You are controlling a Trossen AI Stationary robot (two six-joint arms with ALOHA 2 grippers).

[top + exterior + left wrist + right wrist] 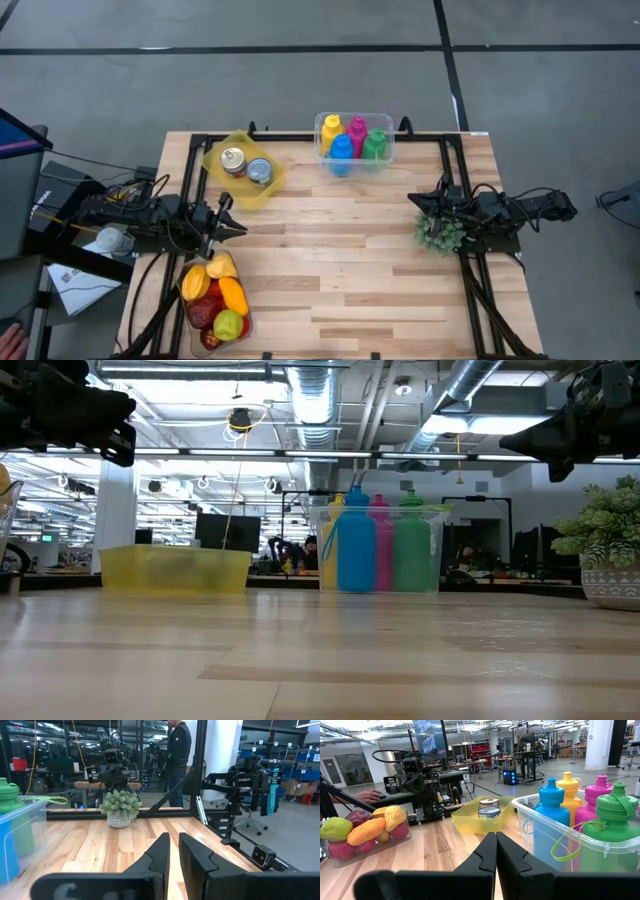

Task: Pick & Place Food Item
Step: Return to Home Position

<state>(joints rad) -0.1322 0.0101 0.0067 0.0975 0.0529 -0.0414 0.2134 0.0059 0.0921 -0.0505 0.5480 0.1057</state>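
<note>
Resting at the near left corner of the tabletop (350, 260), the transparent bin (183, 305) is being filled to the top by food. A yellow piece (222, 265) is being held at the far end of the pile. An orange piece (233, 294) is being propped beside it. A red apple (202, 314) and a green apple (227, 324) are being kept at the near end.

The left pincer (232, 222) is being held just past the far end of this bin, up off the wood. Its two fingers are being kept a little apart, and nothing is being gripped between them.

The right pincer (413, 200) is being held near the right edge, also up off the wood. Its fingers are being pressed together, clenched on nothing. A small potted plant (438, 232) is being left just beside that arm.

Two round cans (246, 166) are being carried side by side in a yellow tray (215, 152) near the far left.

Four bottles are being kept upright in a clear box (319, 140) at the far middle: a yellow bottle (331, 128), a pink bottle (356, 128), a blue bottle (341, 150) and a green bottle (375, 143). They are being packed close together.
</note>
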